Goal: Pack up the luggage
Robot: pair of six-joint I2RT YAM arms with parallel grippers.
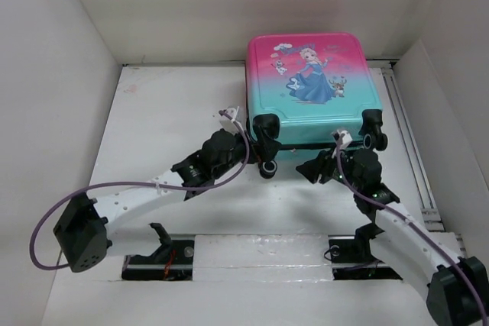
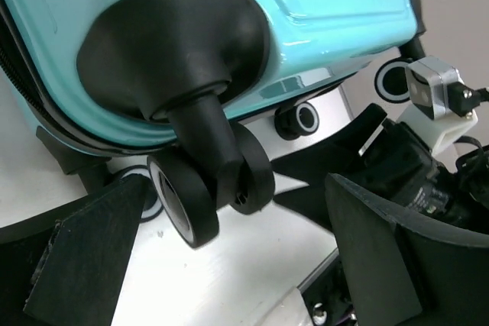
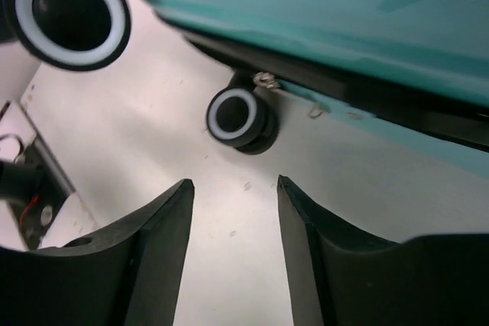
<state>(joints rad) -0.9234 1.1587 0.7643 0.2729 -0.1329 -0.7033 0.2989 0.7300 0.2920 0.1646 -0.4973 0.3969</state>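
From above, we saw the small hard-shell suitcase (image 1: 313,89), pink fading to teal with a cartoon princess printed on its front. It lay lid-down-shut and face-up at the far middle of the white table (image 1: 168,112), wheel end toward the arms. The left gripper (image 1: 263,145) sat at the near-left corner wheel, and the right gripper (image 1: 317,166) sat just below the near edge.

In the left wrist view, the jaws stood spread wide. The black caster wheel (image 2: 202,204) hung between them, touched by neither finger as far as we could tell.

In the right wrist view, the jaws were likewise spread, holding nothing. A small metal zip pull (image 3: 264,79) hung from the dark seam beyond, beside a white-ringed black wheel (image 3: 238,118).

We judged taking hold of the case by its near corner wheels to be the step in hand. The left would do best to grip the wheel at that corner, while the right went to the other near corner wheel and gripped it squarely
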